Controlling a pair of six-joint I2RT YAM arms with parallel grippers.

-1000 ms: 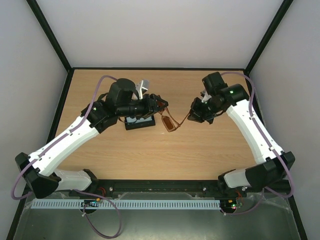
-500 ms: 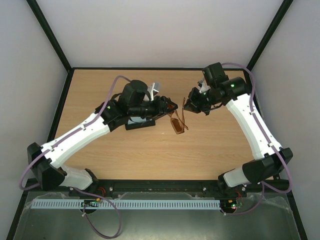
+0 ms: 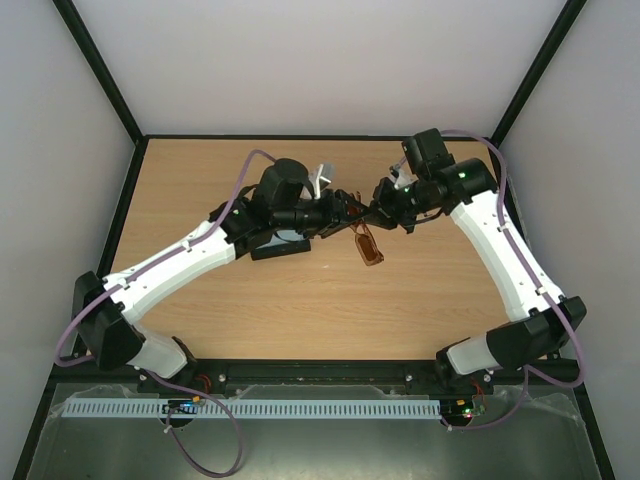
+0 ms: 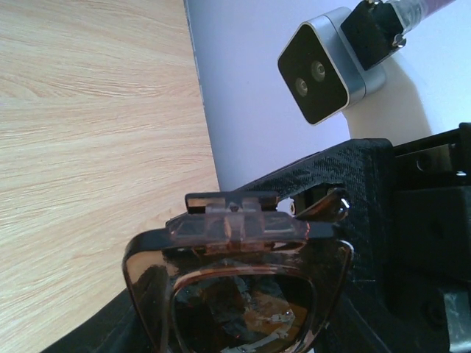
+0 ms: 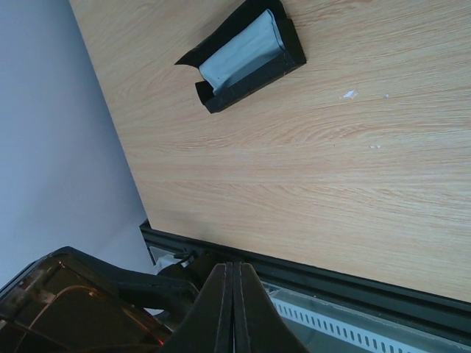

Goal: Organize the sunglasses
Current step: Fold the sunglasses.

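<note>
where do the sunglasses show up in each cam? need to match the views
Top external: sunglasses just right of centre, right of the black case.
Left wrist: sunglasses bottom centre, close up.
Right wrist: sunglasses bottom-left corner, partly cut off.
Shared landmark: the wooden table, in all three.
</note>
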